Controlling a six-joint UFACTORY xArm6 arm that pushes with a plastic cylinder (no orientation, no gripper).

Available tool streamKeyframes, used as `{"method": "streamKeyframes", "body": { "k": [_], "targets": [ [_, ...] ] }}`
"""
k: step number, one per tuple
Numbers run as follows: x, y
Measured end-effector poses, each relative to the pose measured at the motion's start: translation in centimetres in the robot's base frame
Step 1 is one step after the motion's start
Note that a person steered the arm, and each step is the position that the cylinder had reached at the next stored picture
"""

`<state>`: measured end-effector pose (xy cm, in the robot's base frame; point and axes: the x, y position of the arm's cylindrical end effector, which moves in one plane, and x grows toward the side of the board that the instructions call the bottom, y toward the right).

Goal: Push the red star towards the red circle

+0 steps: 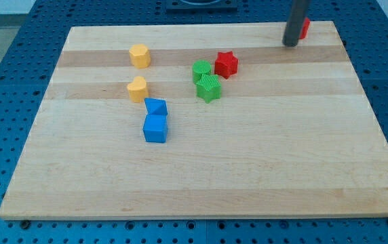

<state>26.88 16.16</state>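
The red star (pixel 226 64) sits on the wooden board, right of centre near the view's top. The red circle (pixel 304 28) is at the top right of the board, mostly hidden behind the dark rod. My tip (pixel 290 44) rests on the board just left of and below the red circle, well to the right of the red star.
A green block (pixel 201 70) is close to the red star's left side, with a green star-like block (pixel 208 88) just below it. A yellow hexagon (pixel 140 55) and a yellow block (pixel 138 89) lie to the left. Two blue blocks (pixel 155 107) (pixel 155 128) sit below them.
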Motion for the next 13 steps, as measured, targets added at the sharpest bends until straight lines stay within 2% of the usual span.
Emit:
{"method": "streamKeyframes", "body": {
  "k": [2,3,4,5,7,9,10,13],
  "targets": [
    [0.6,-13.5],
    [2.5,-18.9],
    [6.4,-20.3],
    [6.7,-19.3],
    [6.1,-13.5],
    [3.2,-7.6],
    [3.6,-5.0],
    [12.6,-4.0]
  ]
}}
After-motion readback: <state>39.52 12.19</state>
